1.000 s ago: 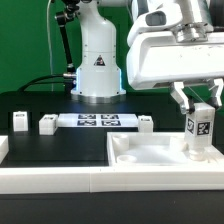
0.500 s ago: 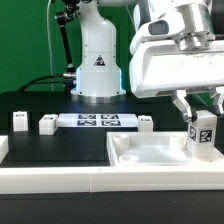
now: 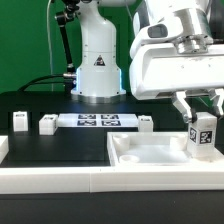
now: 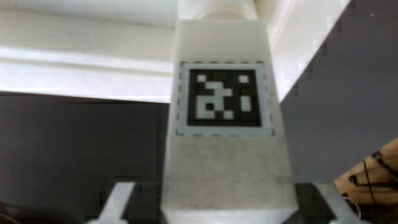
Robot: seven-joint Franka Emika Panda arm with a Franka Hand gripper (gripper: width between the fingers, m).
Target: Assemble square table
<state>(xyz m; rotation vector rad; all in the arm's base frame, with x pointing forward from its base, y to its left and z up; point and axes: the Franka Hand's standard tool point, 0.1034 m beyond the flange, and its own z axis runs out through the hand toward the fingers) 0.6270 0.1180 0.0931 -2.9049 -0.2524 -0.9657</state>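
Note:
The square table top (image 3: pixel 140 155) lies recessed face up at the exterior view's right, near the front. My gripper (image 3: pixel 203 108) is shut on a white leg peg (image 3: pixel 203 135) with a black-and-white tag, holding it upright at the top's right part. Whether the peg's lower end touches the top is hidden by the frame edge. In the wrist view the peg (image 4: pixel 226 95) fills the middle between my gripper (image 4: pixel 222 208) fingers. Three more leg pegs stand on the black board: two at the left (image 3: pixel 18 121) (image 3: pixel 46 125) and one near the middle (image 3: pixel 146 124).
The marker board (image 3: pixel 97 121) lies flat between the loose pegs. The white robot base (image 3: pixel 98 62) stands behind it. A long white rail (image 3: pixel 50 181) borders the black board at the front. A green backdrop closes the back.
My gripper has shifted a little to the exterior view's right with the leg peg, and the peg is still upright. The loose pegs have not moved.

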